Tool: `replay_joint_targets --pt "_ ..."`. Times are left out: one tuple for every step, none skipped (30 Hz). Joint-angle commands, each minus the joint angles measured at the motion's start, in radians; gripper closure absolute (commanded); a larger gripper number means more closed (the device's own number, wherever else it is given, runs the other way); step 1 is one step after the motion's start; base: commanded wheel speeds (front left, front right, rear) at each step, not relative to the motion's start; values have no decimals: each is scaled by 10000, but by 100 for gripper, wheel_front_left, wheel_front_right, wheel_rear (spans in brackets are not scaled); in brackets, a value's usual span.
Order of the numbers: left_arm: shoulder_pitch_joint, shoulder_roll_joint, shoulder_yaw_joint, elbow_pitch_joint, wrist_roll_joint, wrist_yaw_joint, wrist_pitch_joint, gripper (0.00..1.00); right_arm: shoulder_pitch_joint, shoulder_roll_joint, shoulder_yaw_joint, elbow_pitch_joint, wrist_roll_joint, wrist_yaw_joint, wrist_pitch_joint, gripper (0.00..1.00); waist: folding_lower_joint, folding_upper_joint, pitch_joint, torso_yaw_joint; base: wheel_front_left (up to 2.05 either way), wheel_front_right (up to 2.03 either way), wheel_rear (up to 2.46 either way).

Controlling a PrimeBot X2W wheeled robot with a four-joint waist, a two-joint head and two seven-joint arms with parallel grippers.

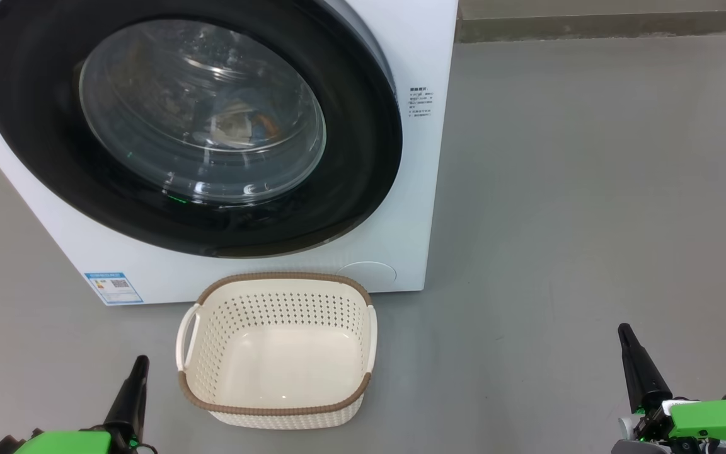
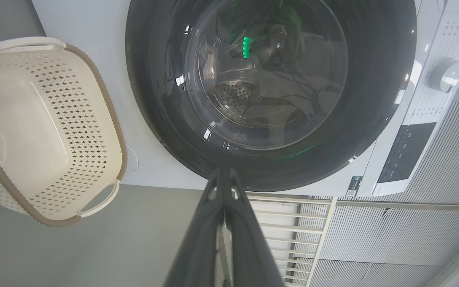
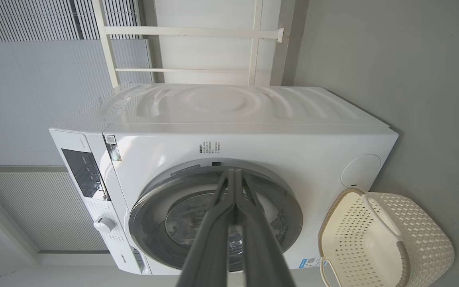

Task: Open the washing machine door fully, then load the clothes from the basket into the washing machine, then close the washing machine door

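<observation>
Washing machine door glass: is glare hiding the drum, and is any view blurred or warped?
Head view: sharp, bright streaks on the washing machine door, yet blue and orange clothes show through the glass. Left wrist view: a green light and dark reflections cover the glass. Right wrist view: turned sideways, evenly lit, the right hand soft up close.

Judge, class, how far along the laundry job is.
Looks finished. The cream perforated plastic basket sits empty; blue and orange clothes show through the glass of the round black-rimmed door, shut against the white washing machine. In hand: nothing; left gripper and right gripper are shut, empty. Nothing seems left.
</observation>
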Motion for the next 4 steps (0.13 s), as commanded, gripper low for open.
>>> replay_joint_targets --pt "-414 113 354 -285 -4 -27 59 100 -399 -41 226 -303 36 17 79 100 0 0 0 0 0 0 0" --pt "-414 113 354 -285 -4 -27 60 100 -399 -41 226 -303 36 17 79 100 0 0 0 0 0 0 0" --pt "-414 113 355 -285 -4 -27 60 100 -399 -41 226 -303 36 17 79 100 0 0 0 0 0 0 0" --pt "-414 113 355 -285 -4 -27 60 100 -399 -41 226 -303 36 17 79 100 0 0 0 0 0 0 0"
